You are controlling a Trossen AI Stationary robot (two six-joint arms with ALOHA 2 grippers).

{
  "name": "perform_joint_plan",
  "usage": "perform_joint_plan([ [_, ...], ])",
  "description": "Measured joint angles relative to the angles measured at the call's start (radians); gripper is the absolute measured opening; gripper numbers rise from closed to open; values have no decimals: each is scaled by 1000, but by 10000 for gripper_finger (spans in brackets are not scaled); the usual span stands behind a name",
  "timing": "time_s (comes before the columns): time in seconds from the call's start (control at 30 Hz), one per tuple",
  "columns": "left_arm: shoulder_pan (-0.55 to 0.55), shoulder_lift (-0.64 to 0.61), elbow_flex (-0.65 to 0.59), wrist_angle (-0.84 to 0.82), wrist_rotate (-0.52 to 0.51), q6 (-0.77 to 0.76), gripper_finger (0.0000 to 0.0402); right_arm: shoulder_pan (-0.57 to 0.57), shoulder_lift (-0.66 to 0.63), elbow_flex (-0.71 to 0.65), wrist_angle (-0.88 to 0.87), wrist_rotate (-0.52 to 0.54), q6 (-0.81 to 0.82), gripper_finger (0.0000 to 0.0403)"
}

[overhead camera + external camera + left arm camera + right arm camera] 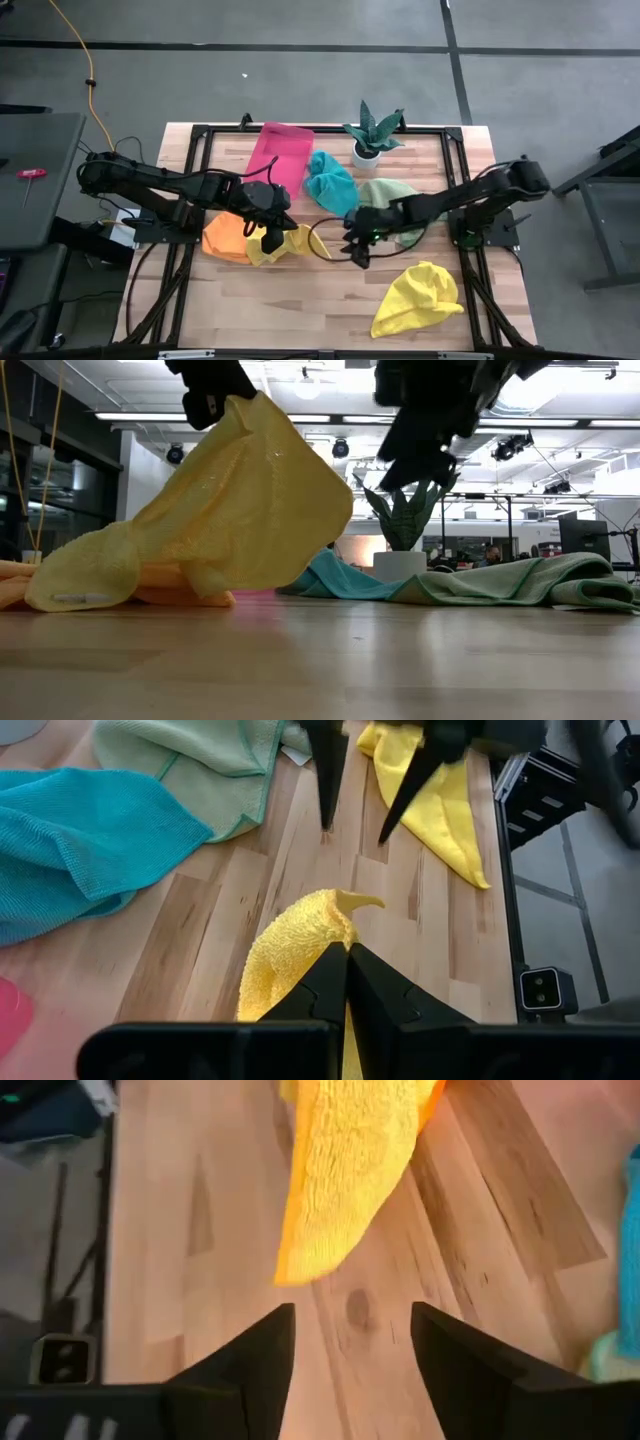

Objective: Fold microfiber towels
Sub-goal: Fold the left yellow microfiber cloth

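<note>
Yellow towel point(283, 243) hangs pinched in the left gripper point(272, 232) above the surface point(300, 300); the right gripper point(358, 252) hovers nearby, fingers spread.

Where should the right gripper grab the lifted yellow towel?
Take the free hanging corner of the yellow towel, coming in level from the right gripper's side. The left gripper pinches the other corner, so this edge droops clear of the table.

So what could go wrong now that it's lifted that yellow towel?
The left gripper pinches only a corner of the yellow towel, so it might slip free. The towel's lower end lies on the orange towel and could drag it. The right gripper, open nearby, might miss the hanging edge.
</note>
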Motion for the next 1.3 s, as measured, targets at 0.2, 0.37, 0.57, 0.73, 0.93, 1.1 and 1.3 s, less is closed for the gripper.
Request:
perform_joint_plan([
  [0.2, 0, 0, 0, 0, 0, 0, 0, 24, 129, 96, 2, 35, -5, 198],
  [0.37, 0, 0, 0, 0, 0, -2, 0, 29, 185, 148, 0, 42, -5, 197],
  [0.57, 0, 0, 0, -1, 0, -11, 0, 29, 182, 157, -5, 26, 3, 197],
  [0.73, 0, 0, 0, 0, 0, -11, 0, 29, 177, 158, 13, -8, 44, 197],
  [0.93, 0, 0, 0, 0, -3, -11, 0, 29, 177, 158, 40, 18, 98, 197],
  [1.1, 0, 0, 0, 0, -4, -11, 0, 29, 177, 158, 30, 124, 126, 197],
  [1.3, 0, 0, 0, 3, -32, -11, 0, 29, 177, 158, 29, 144, 179, 197],
])
